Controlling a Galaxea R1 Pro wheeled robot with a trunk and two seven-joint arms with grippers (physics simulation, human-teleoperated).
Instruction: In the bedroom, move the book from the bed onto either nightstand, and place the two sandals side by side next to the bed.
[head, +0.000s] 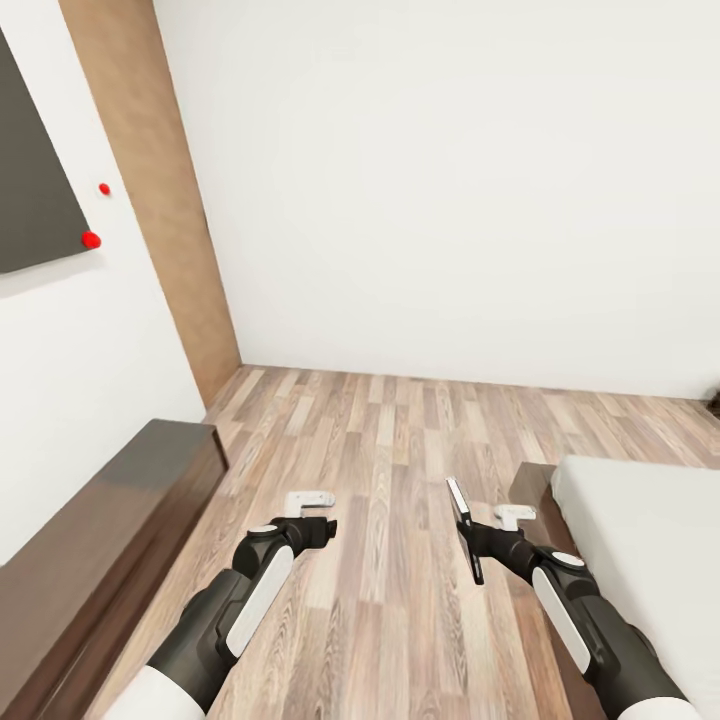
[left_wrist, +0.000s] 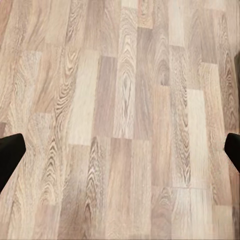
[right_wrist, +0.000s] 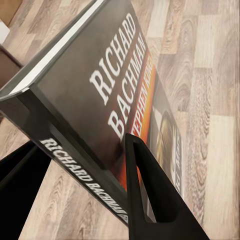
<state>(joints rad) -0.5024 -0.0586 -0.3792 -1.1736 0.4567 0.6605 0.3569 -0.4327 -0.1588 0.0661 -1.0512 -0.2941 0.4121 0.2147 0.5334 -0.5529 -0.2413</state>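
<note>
Wood-plank floor (head: 400, 440) under both arms; right gripper (head: 478, 540) is clamped on the book (head: 465, 528), held on edge in the air just off the bed's (head: 640, 540) near corner, cover reading "Richard Bachman" in the right wrist view (right_wrist: 115, 95). Left gripper (head: 318, 522) holds nothing, fingers (left_wrist: 10, 152) spread wide over bare floor, beside the long brown bench (head: 100, 540) along the wall.

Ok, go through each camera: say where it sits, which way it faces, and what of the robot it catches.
Head view: on the head, facing forward and down at the floor, bed corner and wall bench; both arms show, the right gripper holding the book.
Left wrist view: above the left gripper, facing plank floor; dark fingers at both edges.
Right wrist view: along the fingers clamping the book's cover.
Shared: book, floor.
</note>
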